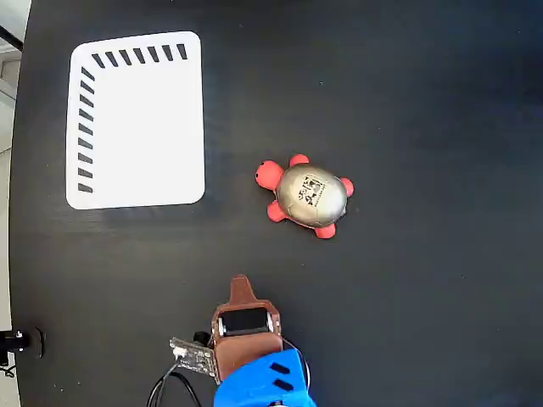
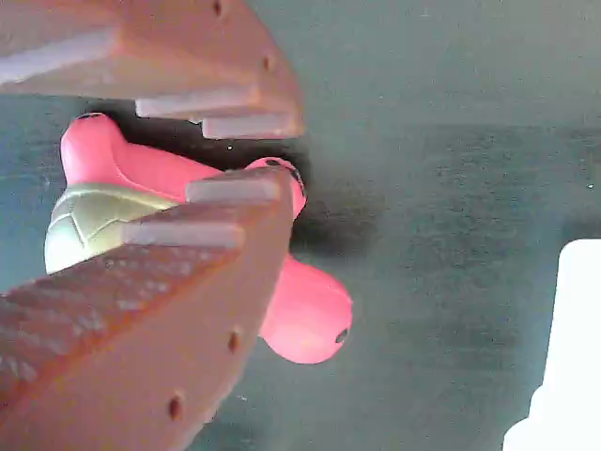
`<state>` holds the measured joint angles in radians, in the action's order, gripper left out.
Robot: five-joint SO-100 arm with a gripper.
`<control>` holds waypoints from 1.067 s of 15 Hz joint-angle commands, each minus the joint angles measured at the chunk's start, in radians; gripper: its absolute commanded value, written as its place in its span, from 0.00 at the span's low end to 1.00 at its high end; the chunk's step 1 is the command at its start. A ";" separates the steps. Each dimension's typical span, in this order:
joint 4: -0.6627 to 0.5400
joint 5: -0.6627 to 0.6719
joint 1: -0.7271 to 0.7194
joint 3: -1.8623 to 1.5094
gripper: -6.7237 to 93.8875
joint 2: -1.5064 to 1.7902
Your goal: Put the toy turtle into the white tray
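The toy turtle [image 1: 310,197] lies right of centre on the black table, its silver-gold shell with a black mark facing up and its red head pointing left. The white tray [image 1: 136,120] sits flat at the upper left, with black slanted slots along its top and left edges. My brown gripper [image 1: 240,284] is at the bottom centre, well short of the turtle and touching nothing. In the wrist view the gripper [image 2: 272,152] has its jaws almost together with nothing between them. The turtle [image 2: 305,315] shows beyond them, and a tray corner [image 2: 568,366] is at the right edge.
The black tabletop [image 1: 407,305] is bare around the turtle and tray. The table's left edge [image 1: 15,254] runs down the fixed view. Cables and a small circuit board [image 1: 191,356] hang beside my arm at the bottom.
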<state>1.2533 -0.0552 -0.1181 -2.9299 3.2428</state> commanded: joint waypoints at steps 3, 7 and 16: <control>0.017 -0.006 -0.011 0.011 0.06 0.008; 0.017 -0.006 -0.011 0.011 0.06 0.008; 0.015 0.009 -0.026 0.011 0.06 0.006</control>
<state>1.2533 -0.0353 -0.1319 -2.9299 3.2428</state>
